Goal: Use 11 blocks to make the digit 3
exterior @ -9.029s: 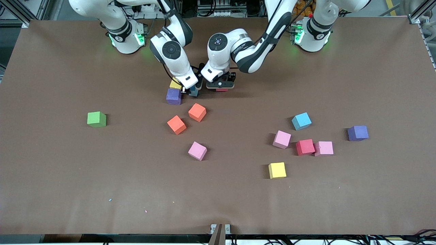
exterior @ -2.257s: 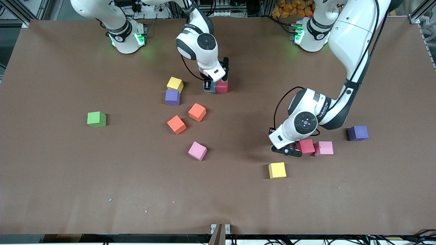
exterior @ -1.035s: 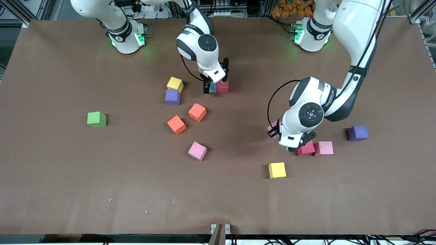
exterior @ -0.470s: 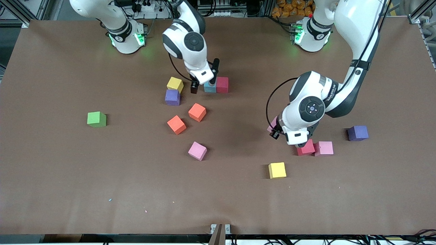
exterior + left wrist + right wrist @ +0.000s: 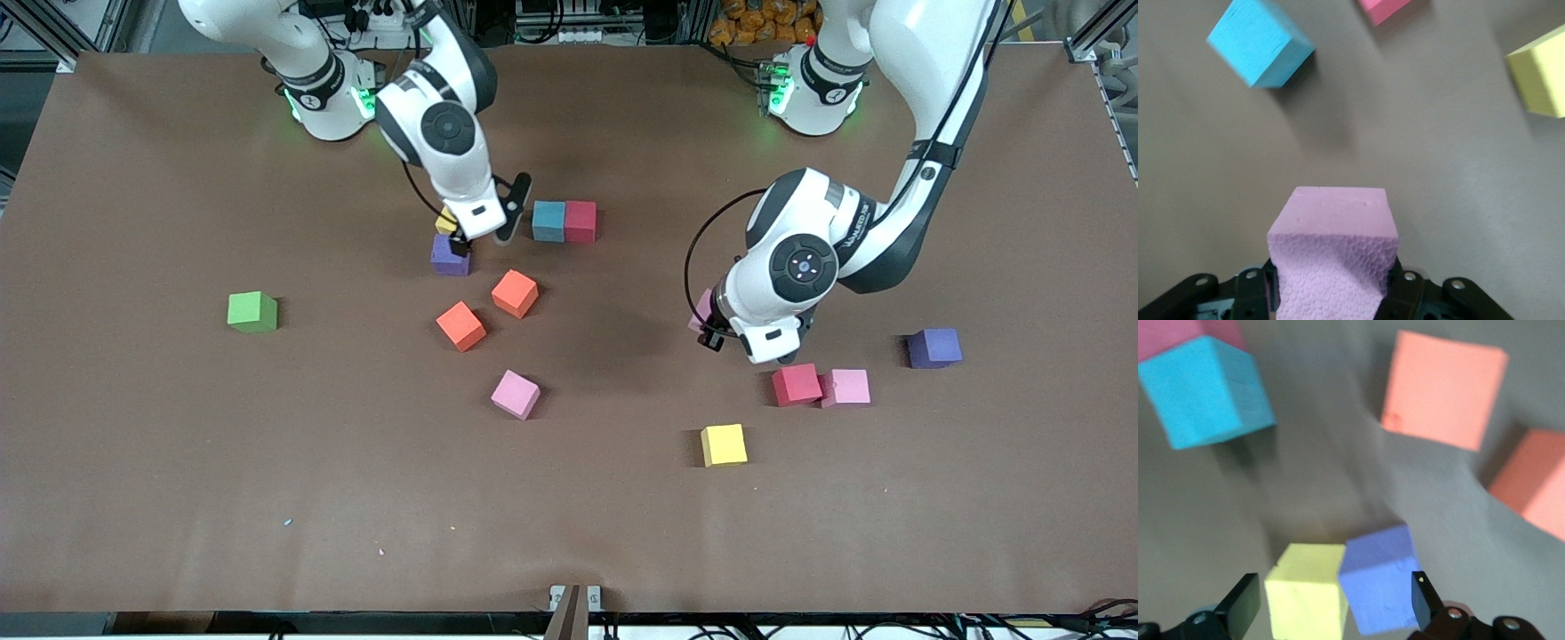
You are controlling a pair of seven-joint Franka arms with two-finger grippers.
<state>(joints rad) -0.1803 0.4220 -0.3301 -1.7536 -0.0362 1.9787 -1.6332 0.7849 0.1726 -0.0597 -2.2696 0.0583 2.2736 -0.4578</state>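
Note:
My left gripper (image 5: 708,325) is shut on a pink block (image 5: 1331,247) and holds it in the air above the table, over a spot beside a light blue block (image 5: 1258,41). My right gripper (image 5: 482,238) hangs open over a yellow block (image 5: 1305,597) and a purple block (image 5: 1378,587), which show between its fingers. A light blue block (image 5: 548,220) and a red block (image 5: 580,220) touch side by side. Two orange blocks (image 5: 515,293) (image 5: 460,325) and a pink block (image 5: 516,394) lie nearer the front camera.
A red block (image 5: 797,384) touching a pink block (image 5: 845,388), a yellow block (image 5: 723,444) and a purple block (image 5: 933,348) lie toward the left arm's end. A green cube (image 5: 252,312) sits alone toward the right arm's end.
My right gripper has left the light blue block and moved over the yellow and purple blocks. My left gripper has risen with the pink block and drifted toward the table's middle.

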